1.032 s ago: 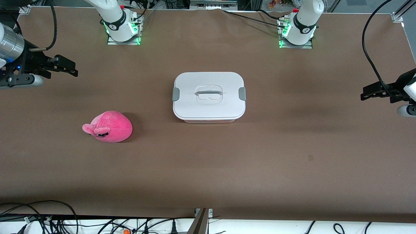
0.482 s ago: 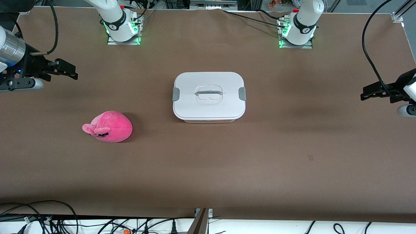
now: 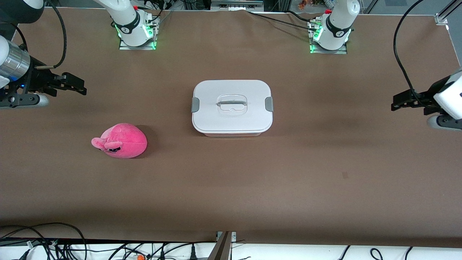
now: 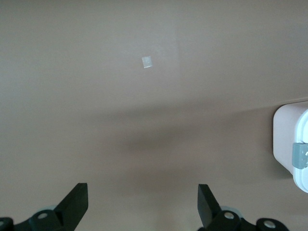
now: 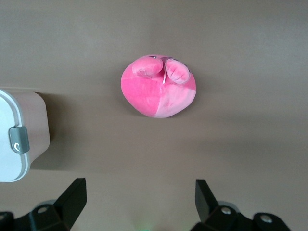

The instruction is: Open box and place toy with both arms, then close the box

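Observation:
The box point(image 3: 232, 107) stands shut at the table's middle, its white lid on, with a grey latch point(image 3: 195, 104) at each end and a clear handle point(image 3: 231, 103). The pink plush toy point(image 3: 121, 141) lies nearer the front camera, toward the right arm's end. My right gripper point(image 3: 80, 84) is open and empty in the air over bare table at the right arm's end. In the right wrist view the toy point(image 5: 159, 89) and a box corner point(image 5: 21, 139) show above the open gripper point(image 5: 141, 197). My left gripper point(image 3: 396, 102) is open and empty over the left arm's end. A box corner point(image 4: 293, 147) shows in its view point(image 4: 143, 199).
The brown table point(image 3: 252, 180) is bare round the box and toy. The arm bases point(image 3: 135, 30) stand along the edge farthest from the front camera. Cables point(image 3: 43, 242) hang along the nearest edge. A small pale scrap point(image 4: 147, 62) lies on the table in the left wrist view.
My left gripper has moved a little toward the box. My right gripper has shifted slightly. The box and toy have not moved.

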{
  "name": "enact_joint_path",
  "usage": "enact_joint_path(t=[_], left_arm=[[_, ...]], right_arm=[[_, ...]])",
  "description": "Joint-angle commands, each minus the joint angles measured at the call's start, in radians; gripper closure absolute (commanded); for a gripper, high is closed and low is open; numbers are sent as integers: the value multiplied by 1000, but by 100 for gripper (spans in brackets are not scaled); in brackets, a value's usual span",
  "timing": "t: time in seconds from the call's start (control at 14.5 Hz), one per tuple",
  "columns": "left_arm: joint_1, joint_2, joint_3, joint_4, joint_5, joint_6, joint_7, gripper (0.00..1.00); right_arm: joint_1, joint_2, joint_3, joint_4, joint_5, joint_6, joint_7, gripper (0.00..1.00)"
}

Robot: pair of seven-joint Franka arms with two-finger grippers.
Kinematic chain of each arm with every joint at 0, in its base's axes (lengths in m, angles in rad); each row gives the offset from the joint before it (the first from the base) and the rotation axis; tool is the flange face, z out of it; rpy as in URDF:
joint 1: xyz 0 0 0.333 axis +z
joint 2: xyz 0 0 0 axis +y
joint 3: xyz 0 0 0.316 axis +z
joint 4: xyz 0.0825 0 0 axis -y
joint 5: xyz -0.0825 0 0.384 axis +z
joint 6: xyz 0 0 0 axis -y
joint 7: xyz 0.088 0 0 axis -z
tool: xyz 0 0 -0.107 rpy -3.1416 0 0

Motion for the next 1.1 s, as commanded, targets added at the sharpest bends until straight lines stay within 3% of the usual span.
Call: enact_joint_path(t=[0.0,0.62,1.03], left_arm=[[-69,8,5,5,-3,-4,-2,0],[-357,45,3,-5,-50,1,7,0],[-570,144,-11,-7,-58,65,76,0]], right_arm=[[-2,-17,8,17,-16,-34,8,0],[12,-13,13,16,-54,-13,11,0],[17,-6,10,-55,-57,68,11,0]])
